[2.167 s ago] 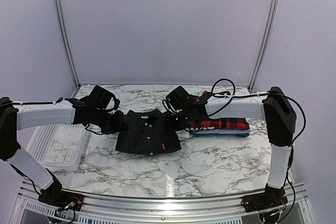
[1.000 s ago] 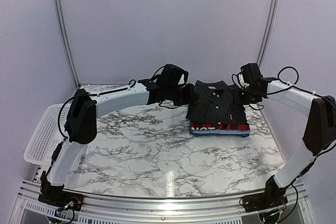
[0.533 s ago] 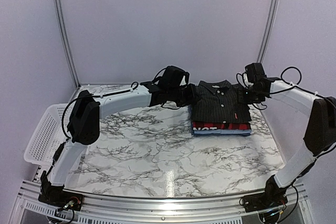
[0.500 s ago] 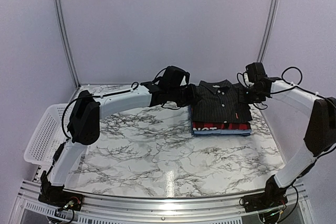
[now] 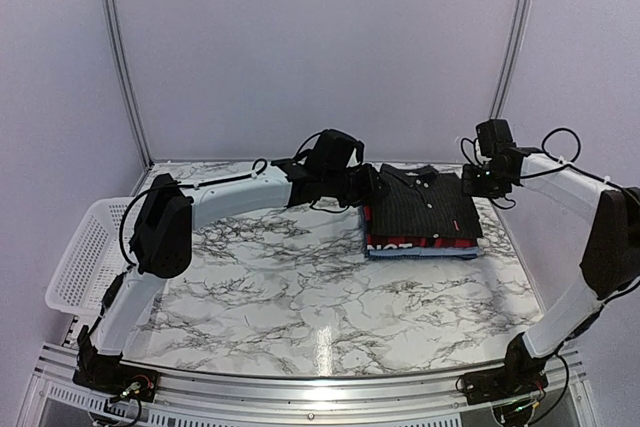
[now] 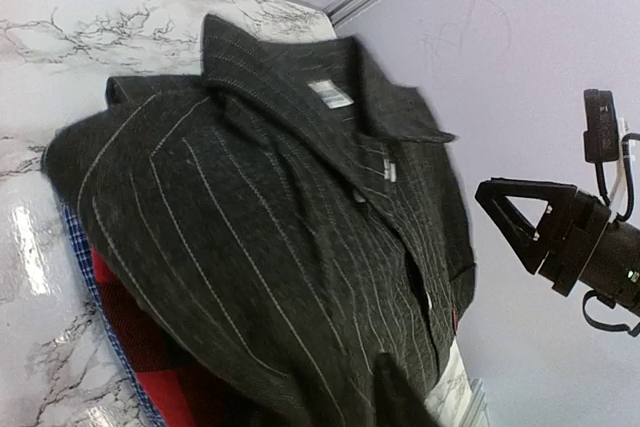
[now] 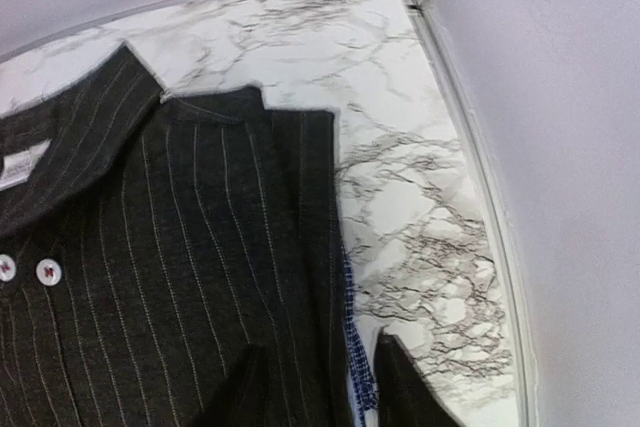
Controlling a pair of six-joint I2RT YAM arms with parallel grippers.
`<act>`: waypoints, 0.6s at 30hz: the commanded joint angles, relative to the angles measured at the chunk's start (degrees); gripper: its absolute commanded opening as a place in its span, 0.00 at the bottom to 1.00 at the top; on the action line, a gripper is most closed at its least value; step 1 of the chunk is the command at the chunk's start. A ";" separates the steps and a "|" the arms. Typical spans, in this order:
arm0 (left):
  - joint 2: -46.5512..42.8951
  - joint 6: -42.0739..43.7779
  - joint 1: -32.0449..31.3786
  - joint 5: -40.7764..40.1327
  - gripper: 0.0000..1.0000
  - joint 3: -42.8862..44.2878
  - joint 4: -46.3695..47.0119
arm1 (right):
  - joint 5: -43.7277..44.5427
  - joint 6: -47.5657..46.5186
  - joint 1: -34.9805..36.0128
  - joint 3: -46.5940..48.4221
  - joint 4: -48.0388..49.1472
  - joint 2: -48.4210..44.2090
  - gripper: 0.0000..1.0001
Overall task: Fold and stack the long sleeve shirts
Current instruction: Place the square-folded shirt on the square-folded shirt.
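The black pinstriped shirt point(image 5: 420, 205) lies folded, collar to the rear, on top of the stack at the back right. Under it show the red plaid shirt point(image 5: 440, 241) and the blue one point(image 5: 420, 251). My left gripper point(image 5: 366, 187) is at the black shirt's left shoulder. In the left wrist view only one dark fingertip point(image 6: 398, 399) shows over the cloth point(image 6: 280, 237). My right gripper point(image 7: 320, 392) is open astride the shirt's right edge point(image 7: 300, 247): one finger is over the cloth and the other over the marble, with the blue shirt's edge point(image 7: 350, 327) between them.
A white mesh basket point(image 5: 85, 257) sits at the table's left edge. The right wall and its corner rail point(image 7: 450, 97) run close beside the stack. The marble table point(image 5: 300, 287) extends in front of the stack.
The black shirt has sunk lower onto the stack and both grippers moved slightly to the right. The right jaws have parted from the cloth.
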 commanded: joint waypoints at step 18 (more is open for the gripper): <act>-12.40 4.41 6.25 -8.09 0.81 -13.23 -4.26 | -8.31 3.62 11.02 4.32 2.59 -2.85 0.98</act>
